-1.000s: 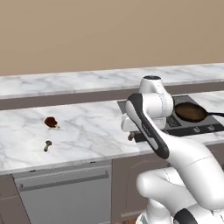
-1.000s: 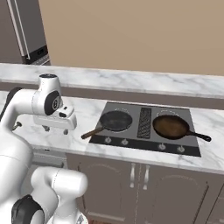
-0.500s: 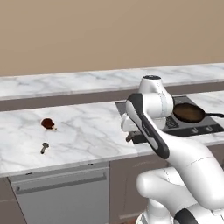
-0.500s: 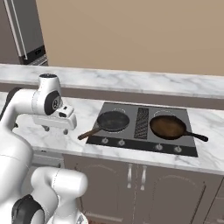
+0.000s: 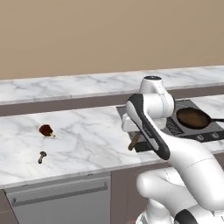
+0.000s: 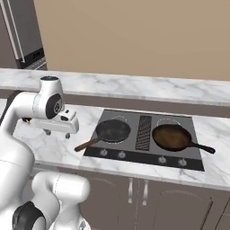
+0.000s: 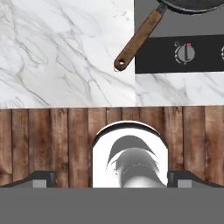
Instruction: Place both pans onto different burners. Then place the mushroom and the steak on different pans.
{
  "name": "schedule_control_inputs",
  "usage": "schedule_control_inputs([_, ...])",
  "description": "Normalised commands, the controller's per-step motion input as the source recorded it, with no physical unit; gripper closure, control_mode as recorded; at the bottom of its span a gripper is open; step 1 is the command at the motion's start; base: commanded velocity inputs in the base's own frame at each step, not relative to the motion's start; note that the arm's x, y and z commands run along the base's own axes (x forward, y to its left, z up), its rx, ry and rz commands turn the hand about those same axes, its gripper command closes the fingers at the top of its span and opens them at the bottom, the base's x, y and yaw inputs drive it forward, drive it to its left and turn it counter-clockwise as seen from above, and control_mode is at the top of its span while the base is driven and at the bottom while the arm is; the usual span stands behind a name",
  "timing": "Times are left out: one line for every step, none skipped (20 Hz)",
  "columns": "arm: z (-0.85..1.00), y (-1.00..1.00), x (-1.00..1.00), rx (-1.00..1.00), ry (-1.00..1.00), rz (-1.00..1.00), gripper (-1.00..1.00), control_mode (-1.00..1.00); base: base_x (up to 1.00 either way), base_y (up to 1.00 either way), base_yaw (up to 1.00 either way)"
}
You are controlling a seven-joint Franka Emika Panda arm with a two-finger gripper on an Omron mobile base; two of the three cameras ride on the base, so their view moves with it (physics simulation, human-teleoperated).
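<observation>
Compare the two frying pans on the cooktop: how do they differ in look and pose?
The black round pan with the long brown wooden handle has a dark inside; the reddish-brown round pan has a rusty inside and a thin dark handle. The black pan's handle juts left-front past the dark grey cooktop; the reddish-brown pan's points right. Both sit flat on separate burners, empty.

I see my white arm with dark joints rising from the base, bent sharply at the elbow, its round wrist joint at the top and the forearm reaching up to it. The hand is level, held out sideways at the end of the wrist. My two-finger pincer (image 6: 57, 134) points straight down, its short dark fingers (image 6: 68, 135) spread as wide as they go, nothing between them. In the hand view the two dark tips (image 7: 38, 178) sit far apart at the bottom corners.
</observation>
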Motion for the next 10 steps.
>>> schedule_control_inputs([0.0, 0.0, 0.0, 0.0, 0.0, 0.0, -1.0, 1.0, 0.61, -0.04, 0.1])
schedule_control_inputs([0.0, 0.0, 0.0, 0.0, 0.0, 0.0, -1.0, 1.0, 0.6, -0.08, 0.11])
schedule_control_inputs([0.0, 0.0, 0.0, 0.0, 0.0, 0.0, -1.0, 1.0, 0.55, -0.09, 0.11])
schedule_control_inputs([0.0, 0.0, 0.0, 0.0, 0.0, 0.0, -1.0, 1.0, 0.51, -0.09, 0.12])
schedule_control_inputs([0.0, 0.0, 0.0, 0.0, 0.0, 0.0, -1.0, 1.0, 0.49, -0.09, 0.11])
schedule_control_inputs([0.0, 0.0, 0.0, 0.0, 0.0, 0.0, -1.0, 1.0, 0.48, -0.11, 0.11])
schedule_control_inputs([0.0, 0.0, 0.0, 0.0, 0.0, 0.0, -1.0, 1.0, 0.45, -0.15, 0.11])
schedule_control_inputs([0.0, 0.0, 0.0, 0.0, 0.0, 0.0, -1.0, 1.0, 0.41, -0.18, 0.11])
schedule_control_inputs([0.0, 0.0, 0.0, 0.0, 0.0, 0.0, -1.0, 1.0, 0.39, -0.2, 0.1])
schedule_control_inputs([0.0, 0.0, 0.0, 0.0, 0.0, 0.0, -1.0, 1.0, 0.35, -0.2, 0.1])
